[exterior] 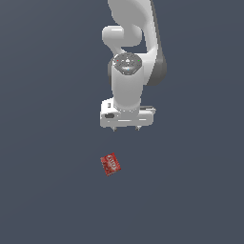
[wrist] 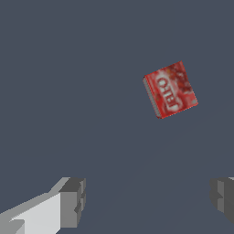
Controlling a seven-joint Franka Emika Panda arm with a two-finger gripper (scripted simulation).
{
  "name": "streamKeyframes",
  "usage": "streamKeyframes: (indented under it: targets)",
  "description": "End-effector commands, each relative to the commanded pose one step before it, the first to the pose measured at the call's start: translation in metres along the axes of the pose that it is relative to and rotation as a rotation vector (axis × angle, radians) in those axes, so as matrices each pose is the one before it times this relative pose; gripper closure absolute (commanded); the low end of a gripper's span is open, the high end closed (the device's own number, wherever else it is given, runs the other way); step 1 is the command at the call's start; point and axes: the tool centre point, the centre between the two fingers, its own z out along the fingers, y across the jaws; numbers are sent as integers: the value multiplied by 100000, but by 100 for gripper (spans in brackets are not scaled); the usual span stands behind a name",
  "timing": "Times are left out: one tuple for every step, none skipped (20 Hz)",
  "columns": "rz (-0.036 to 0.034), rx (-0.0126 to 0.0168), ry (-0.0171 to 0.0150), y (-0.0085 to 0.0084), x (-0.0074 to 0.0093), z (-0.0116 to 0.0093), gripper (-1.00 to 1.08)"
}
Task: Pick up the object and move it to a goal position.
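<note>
We see 1 white gripper [exterior: 126, 128] hanging above the grey floor [exterior: 47, 190], its 2 fingers [wrist: 73, 201] spread wide and holding nothing; the red box [exterior: 110, 164] lies flat on the floor, apart from the gripper and turned askew to it; we judge that a straight descent would miss the box, and that unaligned fingers [wrist: 223, 197] could catch a corner and spin it away.

Red box [exterior: 110, 164] with whitish lettering; white arm [exterior: 128, 71] with grey joint cap; white gripper [exterior: 126, 127], grey fingertips [wrist: 72, 202]; uniform dark slate-blue floor [exterior: 47, 190].
</note>
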Motion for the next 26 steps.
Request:
streamKeyframes:
  targets:
    - [0, 0, 0, 1, 0, 0, -92]
    - [-176, -36, 33, -69, 7, -22, -92]
    - [-490, -98, 91, -186, 21, -62, -92]
    - [-807, -162, 151, -310, 34, -103, -92]
    - [-1110, -224, 209, -429, 46, -145, -92]
    - [-1392, -284, 266, -545, 57, -188, -92]
    - [-1452, -301, 283, -580, 56, -205, -92]
    - [-1106, -235, 220, -456, 39, -167, -92]
    - [-754, -165, 154, -327, 21, -125, -92]
    - [-417, -97, 88, -198, 4, -80, -92]
    - [-91, -26, 22, -61, -7, -31, -92]
    - [116, 21, -21, 35, -9, 13, -92]
    - [171, 50, -42, 117, 14, 55, -92]
    - [-64, 24, -8, 81, 51, 62, -92]
    - [-238, -4, 22, 79, 87, 74, -92]
    - [-383, -10, 37, 89, 122, 98, -92]
    - [-476, -9, 45, 118, 154, 127, -92]
    - [-528, -3, 45, 162, 181, 161, -92]
    - [-592, 1, 48, 201, 207, 193, -92]
    - [-664, 3, 53, 236, 231, 224, -92]
    - [-757, 0, 61, 263, 254, 253, -92]
    - [-857, -3, 71, 295, 279, 285, -92]
    - [-949, -5, 79, 329, 300, 319, -92]
    - [-1032, -6, 85, 369, 318, 356, -92]
    - [-1122, -8, 93, 408, 334, 395, -92]
    - [-1212, -11, 100, 451, 347, 435, -92]
